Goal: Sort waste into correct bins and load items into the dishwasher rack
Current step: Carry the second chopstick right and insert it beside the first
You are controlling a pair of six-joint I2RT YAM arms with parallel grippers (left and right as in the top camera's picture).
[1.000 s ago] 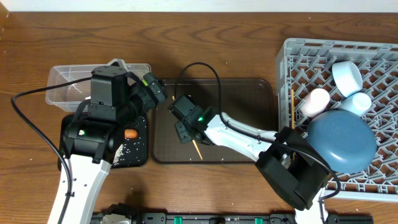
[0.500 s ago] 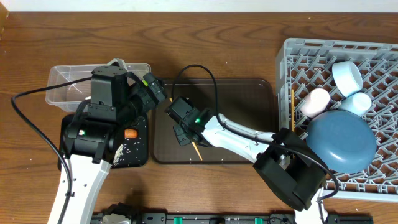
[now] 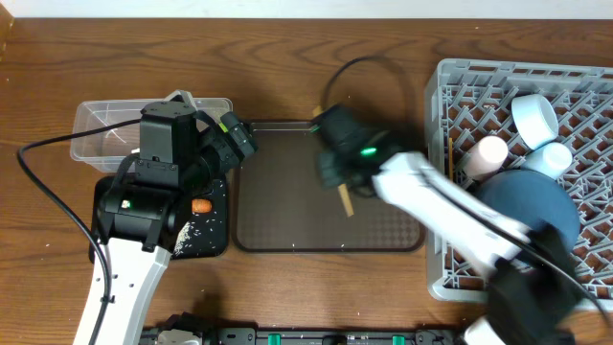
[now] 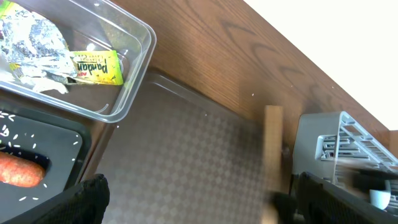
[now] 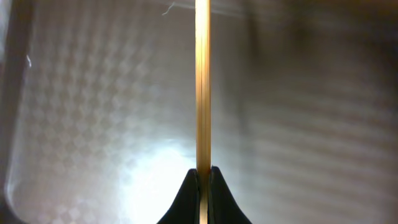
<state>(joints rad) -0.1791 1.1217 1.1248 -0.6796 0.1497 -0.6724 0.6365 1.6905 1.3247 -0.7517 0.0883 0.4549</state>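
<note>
Right tool [image 5: 203, 172], chopstick [image 5: 203, 81] between its tips

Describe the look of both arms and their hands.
Both arms have white links and bulky black joints, each with a small green light. A black cable loops beside the left arm; another arcs over the right arm. The left hand and right hand are black.
</note>
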